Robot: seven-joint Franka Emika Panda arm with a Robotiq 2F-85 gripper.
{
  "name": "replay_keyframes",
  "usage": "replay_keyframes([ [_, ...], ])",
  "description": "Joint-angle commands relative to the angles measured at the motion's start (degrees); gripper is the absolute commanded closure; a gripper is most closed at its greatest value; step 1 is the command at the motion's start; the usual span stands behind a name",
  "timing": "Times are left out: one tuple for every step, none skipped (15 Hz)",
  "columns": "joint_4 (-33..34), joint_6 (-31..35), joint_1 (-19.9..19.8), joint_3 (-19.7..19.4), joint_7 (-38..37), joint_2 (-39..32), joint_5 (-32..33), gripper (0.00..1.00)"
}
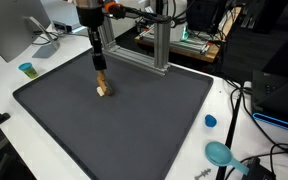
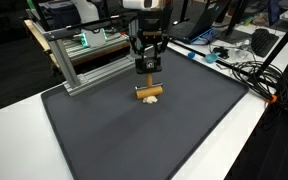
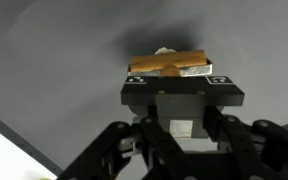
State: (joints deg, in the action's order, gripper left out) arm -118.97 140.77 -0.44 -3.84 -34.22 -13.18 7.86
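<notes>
My gripper [image 1: 100, 68] hangs over the middle back of a dark grey mat [image 1: 134, 120], which also shows in the exterior view from the opposite side [image 2: 154, 135]. The gripper [image 2: 146, 62] is shut on the handle of a small wooden roller [image 2: 144, 66] and holds it upright. Just below it a pale lump of dough [image 2: 149, 95] lies on the mat, also in an exterior view [image 1: 103, 92]. In the wrist view the wooden roller shows as a cross shape beyond the black finger pads [image 3: 182, 95]. The fingertips themselves show there too.
An aluminium frame [image 1: 159, 45] stands at the mat's back edge, also in an exterior view [image 2: 84, 60]. A small teal cup [image 1: 26, 69], a blue cap [image 1: 211, 121] and a teal tool [image 1: 219, 152] lie on the white table. Cables [image 2: 246, 72] run beside the mat.
</notes>
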Motion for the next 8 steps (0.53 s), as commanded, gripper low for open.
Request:
replay_keyframes([
  [4.16, -0.04, 1.03, -1.51, -1.06, -3.42, 0.17, 0.78],
  [4.55, 0.43, 1.09, -1.70, -1.20, -3.64, 0.21, 0.78],
  [5.08, 0.36, 1.09, -1.89, -1.22, -3.77, 0.08, 0.78],
  [5.61, 0.17, 1.10, -2.08, -1.19, -4.08, 0.02, 0.78],
  [6.15, -0.14, 1.12, -2.28, -1.21, -4.44, 0.01, 0.78],
  [6.75, -0.46, 1.14, -2.47, -1.22, -4.93, -0.01, 0.78],
  [7.14, -0.51, 1.18, -2.63, -1.20, -5.32, -0.09, 0.78],
  [7.62, -0.72, 1.18, -2.75, -1.09, -5.71, -0.24, 0.78],
])
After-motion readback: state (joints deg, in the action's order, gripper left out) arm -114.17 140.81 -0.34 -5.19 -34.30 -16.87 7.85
